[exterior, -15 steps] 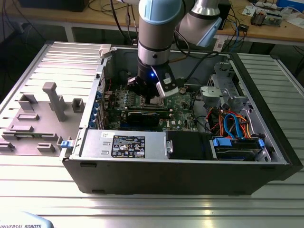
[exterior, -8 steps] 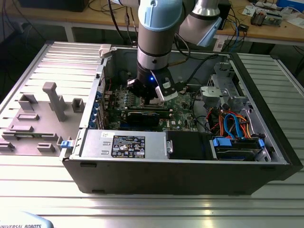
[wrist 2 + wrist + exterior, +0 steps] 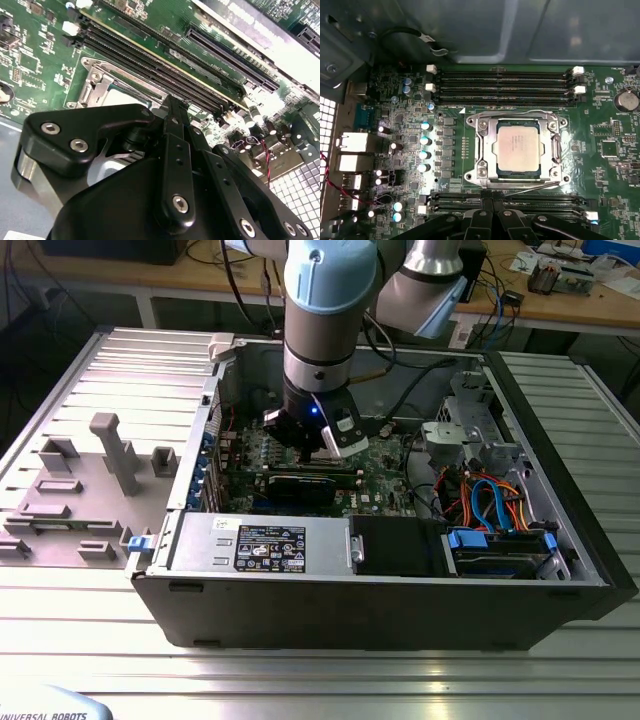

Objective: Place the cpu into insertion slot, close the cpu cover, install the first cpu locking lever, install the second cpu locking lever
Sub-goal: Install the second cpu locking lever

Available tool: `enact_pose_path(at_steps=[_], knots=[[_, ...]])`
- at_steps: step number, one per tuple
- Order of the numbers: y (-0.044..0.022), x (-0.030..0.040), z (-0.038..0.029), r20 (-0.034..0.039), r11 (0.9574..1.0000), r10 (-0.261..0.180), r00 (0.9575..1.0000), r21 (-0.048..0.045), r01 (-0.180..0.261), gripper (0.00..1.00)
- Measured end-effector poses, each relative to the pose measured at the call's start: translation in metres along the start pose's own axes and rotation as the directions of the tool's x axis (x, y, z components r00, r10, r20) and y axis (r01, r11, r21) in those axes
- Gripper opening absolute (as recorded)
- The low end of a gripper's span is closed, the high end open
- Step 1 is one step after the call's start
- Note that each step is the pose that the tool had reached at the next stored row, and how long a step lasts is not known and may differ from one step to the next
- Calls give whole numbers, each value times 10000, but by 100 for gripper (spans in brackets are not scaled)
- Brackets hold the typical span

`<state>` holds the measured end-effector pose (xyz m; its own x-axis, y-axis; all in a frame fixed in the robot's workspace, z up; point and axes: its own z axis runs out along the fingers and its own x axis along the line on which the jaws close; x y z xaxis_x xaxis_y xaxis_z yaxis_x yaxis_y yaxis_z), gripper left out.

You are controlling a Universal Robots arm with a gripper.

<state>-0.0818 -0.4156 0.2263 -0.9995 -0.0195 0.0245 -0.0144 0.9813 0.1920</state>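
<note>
I am watching the blue-and-grey robot arm reaching down into the open black desktop computer case (image 3: 380, 610) lying on its side on the ribbed metal table (image 3: 300, 680), with the black gripper (image 3: 312, 443) hanging just above the green motherboard (image 3: 380, 485) in the exterior view. In the first wrist view the small flat square cpu with its silvery-grey metal top (image 3: 518, 148) is sitting in the socket, and the thin square silvery metal cpu cover (image 3: 484, 150) is lying down around it, framing the chip through its open window. A thin wire locking lever (image 3: 535, 188) is running along the cover's edge nearest the gripper, slightly slanted — I cannot tell whether it is latched. Long black memory slots (image 3: 502, 85) are flanking the socket on two sides. In the second wrist view the gripper's black linkage (image 3: 175, 170) is sitting close over the socket frame (image 3: 97, 85), with the memory slots just beyond it. The jaws are shut and are not gripping anything
</note>
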Motion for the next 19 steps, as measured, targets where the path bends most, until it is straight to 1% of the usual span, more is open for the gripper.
enact_pose_path(at_steps=[2, 5, 9, 19], knots=[[-6, 41, 31, 3, 9999, -4, 10000, -132, 4, 11], [-10, 51, 50, 4, 9997, -7, 10000, -240, 7, 11], [-11, 51, 53, 4, 9997, -7, 10000, -264, 7, 11], [-15, 51, 53, 4, 9996, -8, 10000, -266, 8, 11]])
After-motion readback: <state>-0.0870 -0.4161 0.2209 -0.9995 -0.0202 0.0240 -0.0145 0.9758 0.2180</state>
